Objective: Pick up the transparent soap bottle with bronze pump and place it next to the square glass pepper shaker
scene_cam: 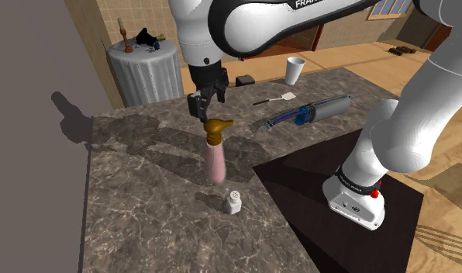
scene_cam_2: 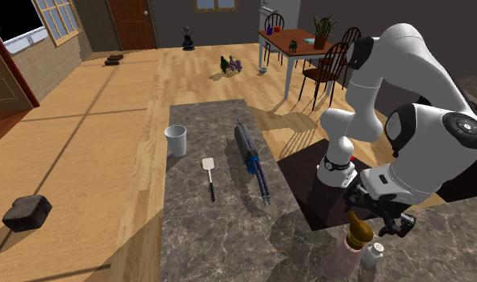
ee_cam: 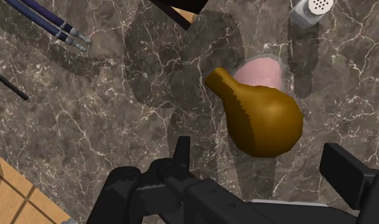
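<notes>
My gripper [scene_cam: 207, 105] hangs over one pink soap bottle [scene_cam: 215, 159], fingers spread wide, touching nothing. The bottle stands upright on the marbled counter [scene_cam: 144, 217], near one pepper shaker [scene_cam: 233, 202].

The shoulder view looks down from beside and behind the stand [scene_cam: 299, 186], across the worktop [scene_cam: 144, 202] toward a tiled wall. The second exterior view stands at the shoulder view's left, higher, facing along the worktop toward the cup [scene_cam_2: 176, 140]. The wrist view looks straight down from close above. All three share the bottle [scene_cam: 215, 159] and shaker [scene_cam: 233, 202].
</notes>
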